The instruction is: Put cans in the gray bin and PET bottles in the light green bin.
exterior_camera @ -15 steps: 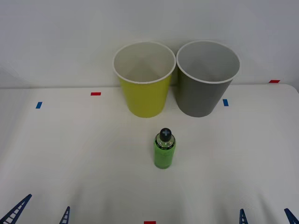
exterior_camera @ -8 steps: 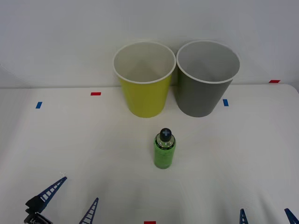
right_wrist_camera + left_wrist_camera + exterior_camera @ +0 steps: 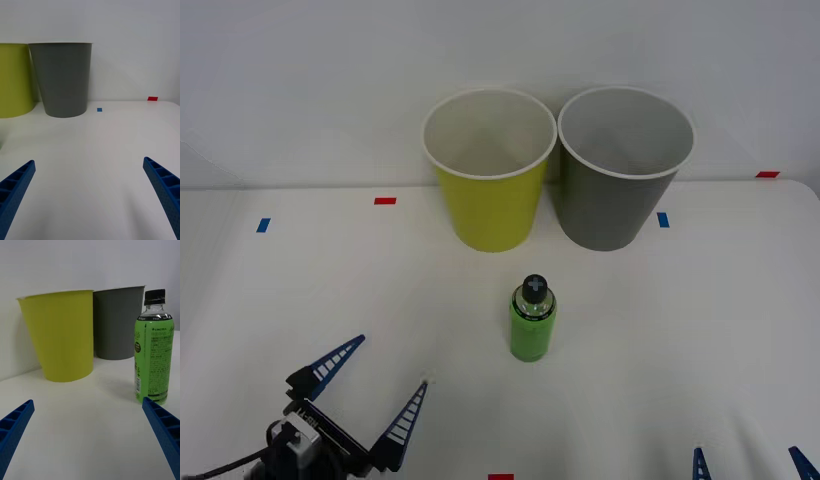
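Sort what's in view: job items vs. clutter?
Job items: PET bottle, upright and untouched; light green bin; gray bin; left hand, open, nearest the bottle.

Just there: red and blue tape marks on the table; right hand, open at the near edge.

**Two bins at the back, one bottle in front**

On the table (image 3: 700,300) two bins stand side by side at the far edge, close against the wall. The light green bin (image 3: 488,170) is on the robot's left and the gray bin (image 3: 623,165) on its right, their rims nearly touching. The PET bottle (image 3: 532,320) stands upright nearer the robot, apart from both bins, in front of the gap between them and a little toward the left one. The left gripper (image 3: 375,395) sits over the near left part of the table, left of the bottle and nearer the robot. The right gripper (image 3: 750,465) sits at the near right edge, well apart from the bottle.
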